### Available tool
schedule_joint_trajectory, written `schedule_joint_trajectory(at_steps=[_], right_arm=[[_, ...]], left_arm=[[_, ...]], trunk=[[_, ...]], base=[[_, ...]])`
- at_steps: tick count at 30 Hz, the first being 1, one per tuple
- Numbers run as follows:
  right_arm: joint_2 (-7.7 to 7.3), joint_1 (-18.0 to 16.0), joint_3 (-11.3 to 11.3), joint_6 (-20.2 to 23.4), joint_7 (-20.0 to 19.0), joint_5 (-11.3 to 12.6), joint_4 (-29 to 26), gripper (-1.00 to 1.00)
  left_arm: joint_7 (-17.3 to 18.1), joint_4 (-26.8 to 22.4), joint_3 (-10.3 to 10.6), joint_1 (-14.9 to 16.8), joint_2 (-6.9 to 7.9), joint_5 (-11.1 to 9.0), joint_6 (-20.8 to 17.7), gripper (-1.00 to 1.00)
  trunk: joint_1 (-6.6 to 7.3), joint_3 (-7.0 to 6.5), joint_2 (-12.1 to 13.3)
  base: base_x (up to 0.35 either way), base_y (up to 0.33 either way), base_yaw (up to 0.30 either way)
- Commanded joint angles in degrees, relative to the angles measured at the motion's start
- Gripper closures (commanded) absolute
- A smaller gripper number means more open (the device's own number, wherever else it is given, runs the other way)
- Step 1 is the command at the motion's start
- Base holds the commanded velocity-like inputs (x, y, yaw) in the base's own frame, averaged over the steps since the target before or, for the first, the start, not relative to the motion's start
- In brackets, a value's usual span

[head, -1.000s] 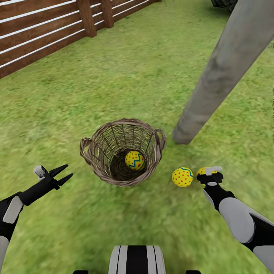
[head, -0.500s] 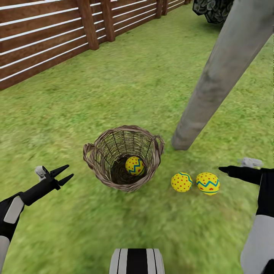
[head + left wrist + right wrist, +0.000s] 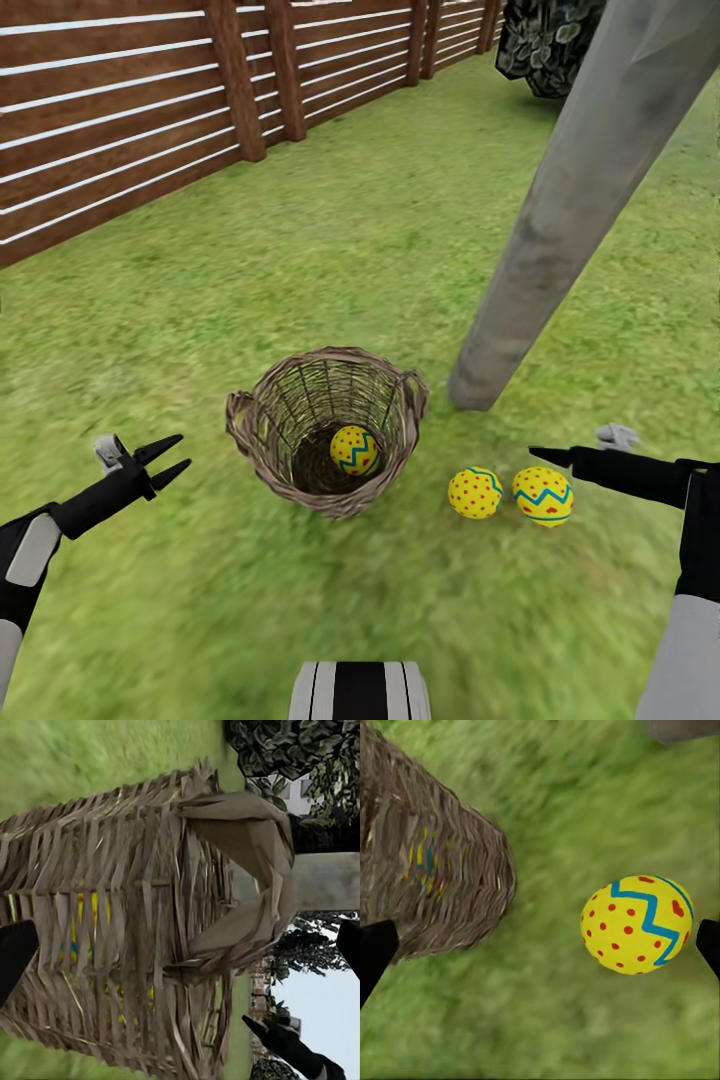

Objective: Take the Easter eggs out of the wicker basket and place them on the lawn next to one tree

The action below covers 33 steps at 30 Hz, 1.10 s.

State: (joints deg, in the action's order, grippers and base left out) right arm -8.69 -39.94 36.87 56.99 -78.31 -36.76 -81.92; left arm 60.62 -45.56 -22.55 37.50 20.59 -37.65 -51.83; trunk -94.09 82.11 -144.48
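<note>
The wicker basket (image 3: 326, 354) stands upright on the lawn (image 3: 330, 250) with one Easter egg (image 3: 354, 449) at its bottom. Two more Easter eggs (image 3: 475, 492) (image 3: 542, 496) lie side by side on the grass to its right, close to the foot of the tree (image 3: 545, 250). My right gripper (image 3: 546, 456) hovers open just above the right-hand egg, holding nothing. In the right wrist view, an egg (image 3: 637, 924) lies beside the basket (image 3: 435, 870). My left gripper (image 3: 166, 458) is open, left of the basket. The left wrist view faces the woven wall (image 3: 135, 930).
A brown slatted fence (image 3: 120, 130) runs along the back left. Dark blocky foliage (image 3: 545, 40) sits at the far end by the fence. The tree trunk leans across the upper right. My base (image 3: 360, 690) shows at the near edge.
My right gripper let go of the second egg beside the first one, then rose and drew back to the right. The head view tilted up. The left arm stayed put.
</note>
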Motion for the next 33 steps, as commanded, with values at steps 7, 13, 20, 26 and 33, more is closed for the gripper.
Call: schedule_joint_trajectory(at_steps=[7, 13, 20, 26, 33], right_arm=[[0.67, -0.05, 0.05, 0.68, -3.67, 4.65, -0.35, -1.00], [4.31, -0.05, -1.33, 0.78, -3.53, 6.74, -0.56, -1.00], [12.72, -0.13, -11.47, 0.77, 2.61, 6.52, -0.61, -1.00], [15.38, -0.22, -17.88, 0.83, 6.82, 6.98, -0.68, -1.00], [16.63, -0.23, -18.41, 0.91, 10.07, 6.50, -0.62, -1.00]], left_arm=[[0.42, -0.08, -0.25, 0.30, 2.40, -0.34, -0.65, -1.00], [0.77, -0.13, -0.37, 0.35, 3.88, -0.63, -0.72, -1.00], [5.66, -0.18, -0.31, 0.30, 5.69, -0.54, -0.72, -1.00], [6.42, -0.06, -0.28, 0.30, 5.95, -0.49, -0.72, -1.00], [6.42, -0.05, -0.21, 0.29, 5.88, -0.46, -0.72, -1.00]], trunk=[[0.19, -1.52, 0.08], [0.34, -2.85, 0.16], [0.52, -4.40, 0.26], [0.68, -5.73, 0.34], [0.86, -7.28, 0.43]], base=[[0.000, 0.000, 0.000], [0.000, 0.000, 0.000], [0.000, 0.000, 0.000], [0.000, 0.000, 0.000], [0.000, 0.000, 0.000]])
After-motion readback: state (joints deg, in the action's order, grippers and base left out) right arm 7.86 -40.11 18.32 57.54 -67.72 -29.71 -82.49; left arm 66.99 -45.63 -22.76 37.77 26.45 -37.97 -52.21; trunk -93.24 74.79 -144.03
